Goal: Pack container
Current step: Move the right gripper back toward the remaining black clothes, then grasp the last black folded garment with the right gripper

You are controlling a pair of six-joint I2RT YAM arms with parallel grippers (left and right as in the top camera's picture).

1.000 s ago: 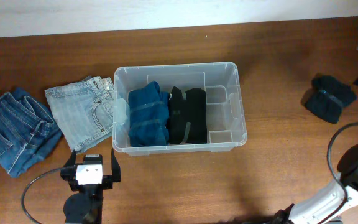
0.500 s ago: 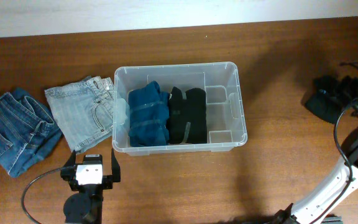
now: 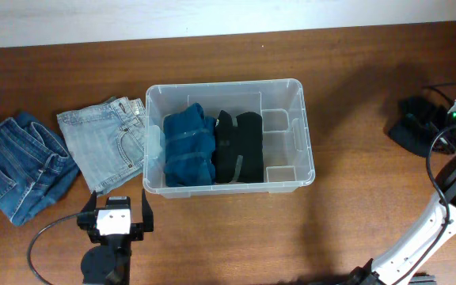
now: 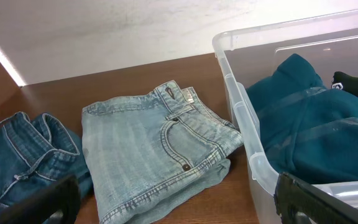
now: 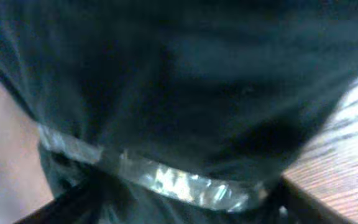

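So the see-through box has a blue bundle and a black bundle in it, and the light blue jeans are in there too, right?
Not quite. The container does hold the blue bundle and the black bundle, but the light blue jeans are not inside. The overhead view shows them folded on the table beside it.

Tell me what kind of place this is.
Likely a robot test bench rather than a home: a bare wooden table against a plain white wall, a clear container holding bundled clothes, and folded jeans laid out beside it.
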